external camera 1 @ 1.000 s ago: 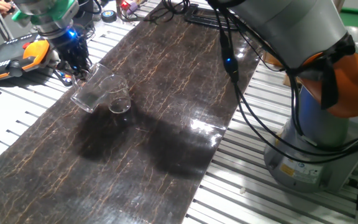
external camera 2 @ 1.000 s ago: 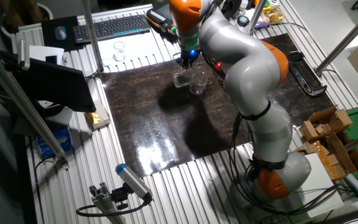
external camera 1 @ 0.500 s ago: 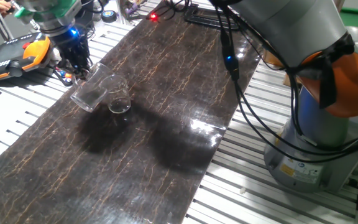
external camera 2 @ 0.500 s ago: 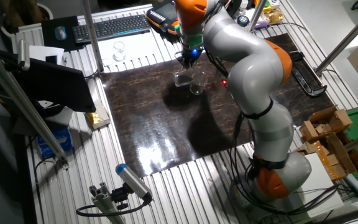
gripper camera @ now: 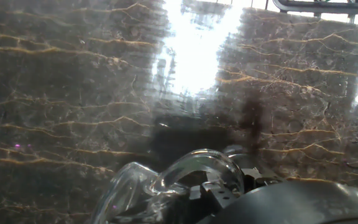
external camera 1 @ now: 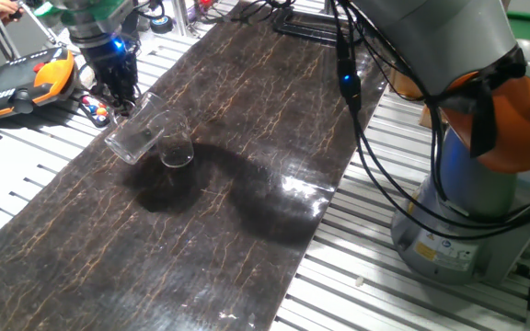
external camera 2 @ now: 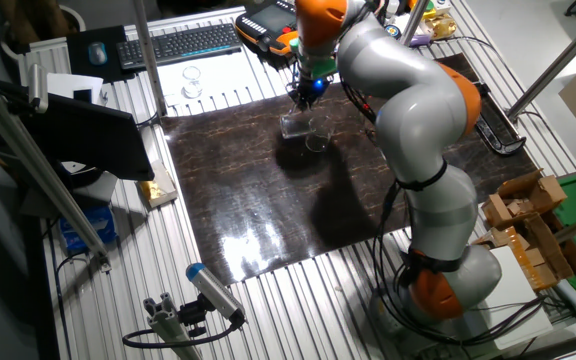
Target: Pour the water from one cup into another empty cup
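— Arm pose? 
— Reaches to the mat's far left edge; gripper (external camera 1: 118, 92) points down, clenched on the tumbler (external camera 1: 136, 136).
— The glass? 
— Clear, tipped steeply, rim leaning against the tapered cup (external camera 1: 177, 150). Water too faint to tell.

The table mat (external camera 1: 247, 138) is dark brown with thin gold cracks. Both cups (external camera 1: 141, 133) (external camera 1: 177, 150) are clear. The arm (external camera 1: 486, 110) is grey and orange.
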Controlling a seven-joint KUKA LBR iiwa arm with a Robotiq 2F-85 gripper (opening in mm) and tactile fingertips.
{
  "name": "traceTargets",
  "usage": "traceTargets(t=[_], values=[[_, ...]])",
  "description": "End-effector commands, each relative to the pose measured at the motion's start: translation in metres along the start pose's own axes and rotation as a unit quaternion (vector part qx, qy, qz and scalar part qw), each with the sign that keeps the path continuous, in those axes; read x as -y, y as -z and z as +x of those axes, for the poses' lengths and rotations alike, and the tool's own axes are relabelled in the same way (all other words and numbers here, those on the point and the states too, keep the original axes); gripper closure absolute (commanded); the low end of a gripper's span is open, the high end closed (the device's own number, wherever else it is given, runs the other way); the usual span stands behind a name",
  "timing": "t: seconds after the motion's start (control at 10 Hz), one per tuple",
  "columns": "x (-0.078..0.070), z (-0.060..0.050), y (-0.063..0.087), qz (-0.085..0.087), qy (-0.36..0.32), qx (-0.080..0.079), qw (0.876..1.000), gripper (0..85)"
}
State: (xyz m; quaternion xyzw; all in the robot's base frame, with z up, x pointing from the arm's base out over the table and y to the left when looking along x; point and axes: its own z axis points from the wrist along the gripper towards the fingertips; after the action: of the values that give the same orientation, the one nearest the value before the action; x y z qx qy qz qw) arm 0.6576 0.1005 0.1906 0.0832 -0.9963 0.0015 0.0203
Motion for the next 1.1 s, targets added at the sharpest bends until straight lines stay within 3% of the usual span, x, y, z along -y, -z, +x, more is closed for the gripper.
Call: traceTargets(t=[0.0,0.2,1.0], values=[[0.0009,0.0003,-0.0004,-0.006,-0.003,0.002,1.000,84.3],[0.0017,0.0004,0.0001,-0.023,-0.012,0.005,1.000,84.3],[0.0057,-0.0051,0.0044,-0.031,-0.008,0.011,0.999,84.3]])
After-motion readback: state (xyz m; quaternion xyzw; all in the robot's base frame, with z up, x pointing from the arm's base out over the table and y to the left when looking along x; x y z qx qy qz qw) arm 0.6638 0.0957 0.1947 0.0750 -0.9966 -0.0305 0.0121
